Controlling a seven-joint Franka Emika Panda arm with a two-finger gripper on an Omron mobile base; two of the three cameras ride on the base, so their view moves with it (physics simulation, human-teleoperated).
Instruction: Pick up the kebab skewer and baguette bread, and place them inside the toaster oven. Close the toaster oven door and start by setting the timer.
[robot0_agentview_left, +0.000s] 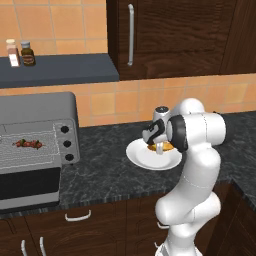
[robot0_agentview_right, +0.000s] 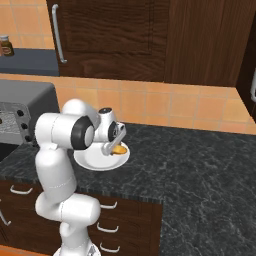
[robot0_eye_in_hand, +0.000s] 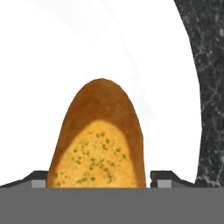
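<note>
The claw (robot0_eye_in_hand: 98, 178) is straddling the baguette bread (robot0_eye_in_hand: 98, 140) on the white plate (robot0_agentview_left: 145, 156) with jaws wide, contact hard to judge, the loaf's near end being cut off at six o'clock.

The baguette bread (robot0_eye_in_hand: 97, 140) is cut off at the hand view's bottom.

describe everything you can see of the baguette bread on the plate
The baguette bread is a small oval loaf, darker brown along its rounded end and sides, golden-orange on top with green flecks. It lies flat on the white plate, which sits on the dark speckled counter. The gripper is lowered over it, one fingertip on either side of the loaf, close against its flanks; whether they press it cannot be told. From the base views, just a golden edge peeks out beneath the hand.
</note>
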